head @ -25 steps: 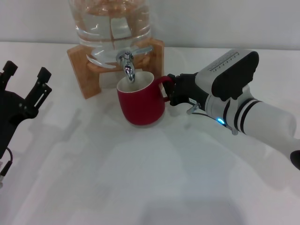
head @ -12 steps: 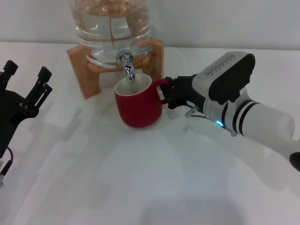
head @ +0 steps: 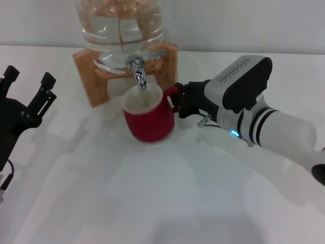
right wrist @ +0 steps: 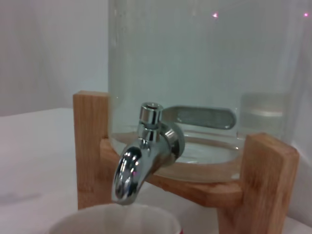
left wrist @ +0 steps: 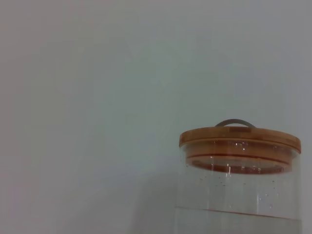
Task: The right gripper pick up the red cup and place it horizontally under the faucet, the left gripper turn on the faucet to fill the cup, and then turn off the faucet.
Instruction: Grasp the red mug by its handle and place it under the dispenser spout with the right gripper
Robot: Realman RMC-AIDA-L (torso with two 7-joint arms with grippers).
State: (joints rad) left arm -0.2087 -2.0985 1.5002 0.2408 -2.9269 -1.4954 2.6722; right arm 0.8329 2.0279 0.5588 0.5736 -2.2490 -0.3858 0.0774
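Observation:
The red cup (head: 148, 122) stands upright on the white table with its cream inside showing, directly below the spout of the chrome faucet (head: 138, 71). My right gripper (head: 177, 102) reaches in from the right and is shut on the cup's red handle. In the right wrist view the faucet (right wrist: 142, 161) fills the middle, its lever lying sideways, and the cup's rim (right wrist: 114, 222) shows just beneath the spout. At the far left my left gripper (head: 29, 78) stays open, well away from the faucet.
A glass water jar (head: 119, 25) rests on a wooden stand (head: 89, 76) at the back of the table (head: 152, 193). The left wrist view shows the jar's bamboo lid (left wrist: 239, 139) and upper glass against a plain wall.
My right gripper has slid the red cup a little left and toward me, bringing its mouth more squarely under the spout. The left arm has not moved.

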